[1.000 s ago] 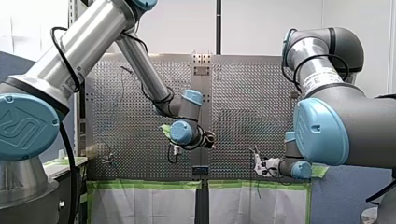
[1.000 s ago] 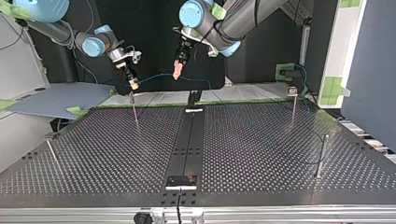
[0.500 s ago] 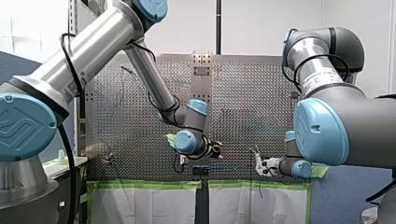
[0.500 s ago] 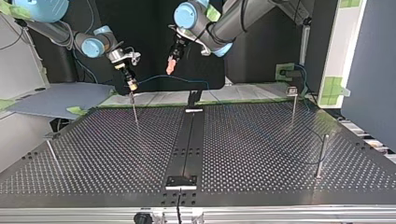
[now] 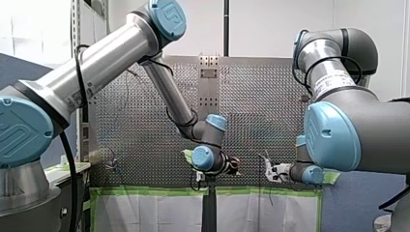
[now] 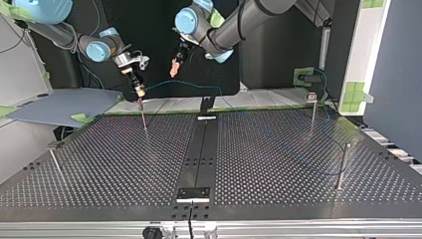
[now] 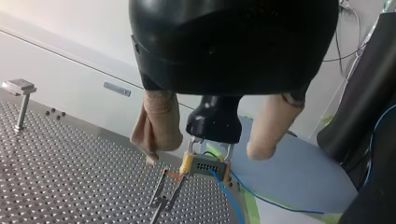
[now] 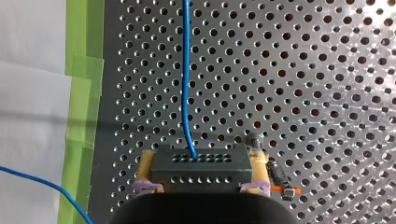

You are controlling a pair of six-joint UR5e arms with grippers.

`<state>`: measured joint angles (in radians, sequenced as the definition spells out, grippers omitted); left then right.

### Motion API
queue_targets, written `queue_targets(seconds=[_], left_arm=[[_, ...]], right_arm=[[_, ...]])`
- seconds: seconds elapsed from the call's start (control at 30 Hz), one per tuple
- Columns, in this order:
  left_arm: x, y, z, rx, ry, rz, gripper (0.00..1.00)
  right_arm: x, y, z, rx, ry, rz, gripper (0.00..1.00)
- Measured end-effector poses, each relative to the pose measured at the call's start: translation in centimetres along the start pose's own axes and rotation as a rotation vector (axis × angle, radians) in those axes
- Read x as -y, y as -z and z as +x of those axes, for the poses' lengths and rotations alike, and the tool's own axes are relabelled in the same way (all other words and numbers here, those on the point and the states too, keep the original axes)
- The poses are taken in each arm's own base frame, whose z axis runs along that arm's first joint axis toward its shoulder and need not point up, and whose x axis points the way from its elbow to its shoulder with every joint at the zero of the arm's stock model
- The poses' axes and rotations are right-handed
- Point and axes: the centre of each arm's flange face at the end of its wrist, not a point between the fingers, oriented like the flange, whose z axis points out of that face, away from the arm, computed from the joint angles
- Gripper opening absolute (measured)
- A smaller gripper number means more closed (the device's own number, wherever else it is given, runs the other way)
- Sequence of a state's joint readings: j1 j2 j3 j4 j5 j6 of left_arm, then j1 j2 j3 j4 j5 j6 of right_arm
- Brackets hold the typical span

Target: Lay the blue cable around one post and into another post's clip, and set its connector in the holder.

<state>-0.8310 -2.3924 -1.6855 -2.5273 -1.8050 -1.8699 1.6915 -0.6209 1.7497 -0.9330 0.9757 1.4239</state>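
Observation:
My right gripper (image 8: 201,158) is shut on the dark grey connector (image 8: 198,173), with a yellow pad on each side of it. The blue cable (image 8: 186,70) runs from the connector out over the perforated table (image 8: 327,70). In the top view my right gripper (image 6: 140,91) holds the connector just above a thin post (image 6: 144,117). From there the cable (image 6: 191,84) sags toward the view's right. My left gripper (image 6: 173,67) hangs open close beside it. Its beige pads (image 7: 156,126) frame the connector (image 7: 208,164) in the left wrist view.
Three more posts stand on the table: a clip-topped one (image 6: 312,107) at the top view's back right, one (image 6: 341,167) at the right and one (image 6: 54,159) at the left. A holder plate (image 6: 193,193) sits on the dark centre strip near the front edge.
My left arm has swung toward the top view's left and lowered in the front view, bringing its open gripper close to my right gripper. My right arm and the connector have stayed put.

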Motion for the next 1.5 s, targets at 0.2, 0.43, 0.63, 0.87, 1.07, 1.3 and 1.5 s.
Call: queue_targets(seconds=[0.2, 0.43, 0.63, 0.87, 1.07, 1.3, 1.5], left_arm=[[0.3, -1.9, 0.9, 0.023, 0.039, -0.001, 1.0], [-0.4, -3.8, 2.1, 0.016, 0.07, -0.026, 1.0], [-0.8, -5.3, 3.2, 0.024, 0.068, -0.06, 1.0], [-0.5, -6.7, 2.1, 0.076, 0.081, -0.084, 1.0], [-0.7, -7.3, 1.1, 0.093, 0.079, -0.13, 1.0], [-1.1, -7.1, 1.3, 0.066, 0.047, -0.158, 1.0], [-1.1, -7.0, 1.4, 0.056, 0.032, -0.159, 1.0]], right_arm=[[0.0, 0.0, 0.0, 0.0, 0.0, 0.0, 0.09], [0.0, 0.0, 0.0, 0.0, 0.0, 0.0, 0.09], [0.0, 0.0, 0.0, 0.001, -0.002, -0.001, 0.09], [0.0, 0.0, -0.1, 0.004, -0.005, -0.001, 0.09], [0.0, 0.1, -0.1, 0.007, -0.009, -0.001, 0.09], [-0.3, 0.1, -0.1, 0.008, -0.011, -0.009, 0.09], [-0.5, 0.2, -0.1, 0.008, -0.012, -0.015, 0.09]])
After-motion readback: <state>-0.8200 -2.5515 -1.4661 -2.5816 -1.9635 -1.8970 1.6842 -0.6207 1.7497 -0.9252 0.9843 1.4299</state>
